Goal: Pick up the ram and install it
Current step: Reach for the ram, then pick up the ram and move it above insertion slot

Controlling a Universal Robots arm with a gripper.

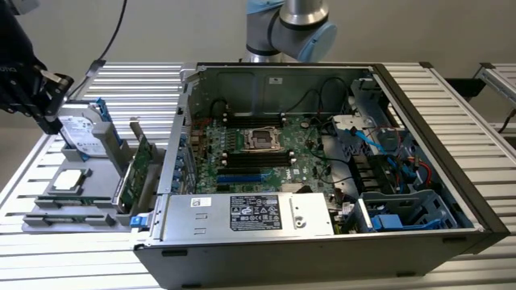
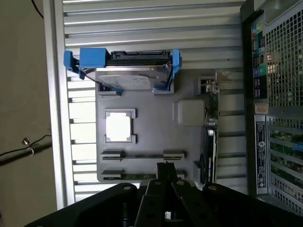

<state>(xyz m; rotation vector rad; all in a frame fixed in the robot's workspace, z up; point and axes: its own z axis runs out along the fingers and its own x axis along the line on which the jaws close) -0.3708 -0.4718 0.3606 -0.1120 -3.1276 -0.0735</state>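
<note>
Open computer case (image 1: 322, 181) occupies the centre and right of the exterior view, with the motherboard (image 1: 258, 151) exposed. A grey parts tray (image 1: 36, 228) sits on the slatted table (image 1: 145, 78) at the exterior view's lower left, just beside the case.

On the tray:
- A hard drive (image 1: 81, 130) in blue brackets sits at the far end.
- An expansion card (image 1: 141, 166) stands on edge along the case side.
- A square silver chip (image 1: 69, 180) lies mid-tray.

The gripper (image 1: 50, 121) is at the exterior view's upper left, over the hard-drive end. Its fingers are pressed together and hold nothing. The ram (image 2: 137, 176) lies in the tray slot at the end opposite the hard drive, clear of the gripper.
</note>
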